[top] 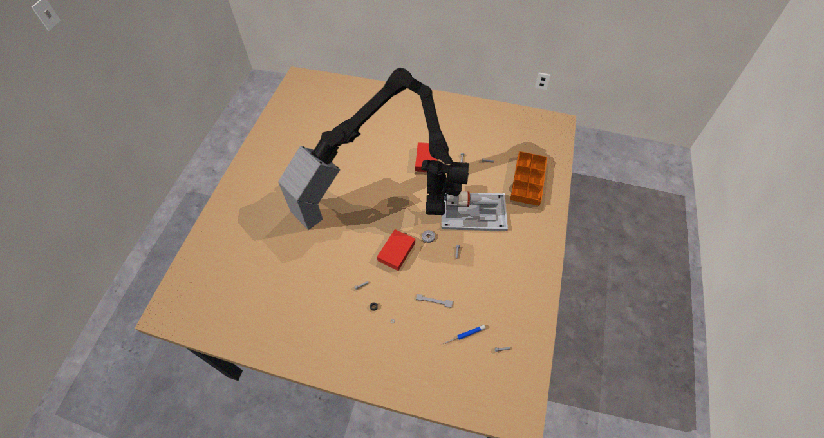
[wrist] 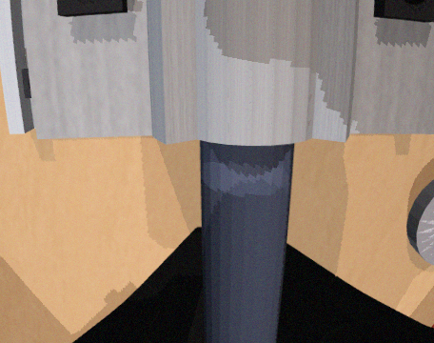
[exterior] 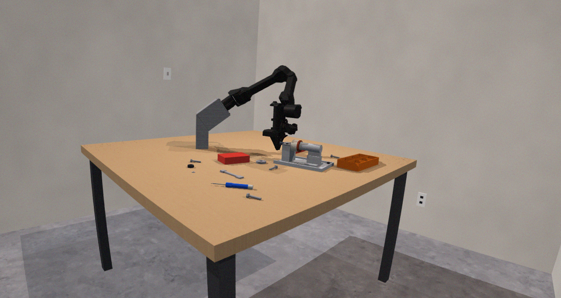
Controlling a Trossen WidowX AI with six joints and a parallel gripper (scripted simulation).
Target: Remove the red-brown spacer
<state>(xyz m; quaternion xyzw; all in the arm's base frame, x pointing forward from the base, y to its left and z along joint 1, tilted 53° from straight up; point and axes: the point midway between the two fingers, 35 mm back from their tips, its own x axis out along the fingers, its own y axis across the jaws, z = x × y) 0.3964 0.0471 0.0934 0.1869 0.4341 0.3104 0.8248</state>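
The grey fixture plate [top: 476, 212] carries a small support block [exterior: 288, 151] and the big housing block [exterior: 314, 153]. The red-brown spacer [top: 469, 198] sits on the shaft just before the housing, and it also shows in the exterior view [exterior: 299, 145]. A pale spacer [top: 462, 196] sits beside it. In the wrist view the dark blue-grey shaft [wrist: 246, 242] sticks out of the support block [wrist: 243, 38] toward me. My gripper [wrist: 227, 241] [top: 435, 206] [exterior: 277, 142] is shut on the shaft's free end, a black finger on each side. It shows at the plate's left end.
A toothed washer [top: 428, 234] and a red block [top: 396, 248] lie just in front of the plate. A second red block [top: 423, 156] lies behind my arm. An orange compartment tray [top: 530, 178] stands to the right. Bolts, a wrench [top: 434, 300] and a blue screwdriver [top: 469, 333] lie nearer the front edge.
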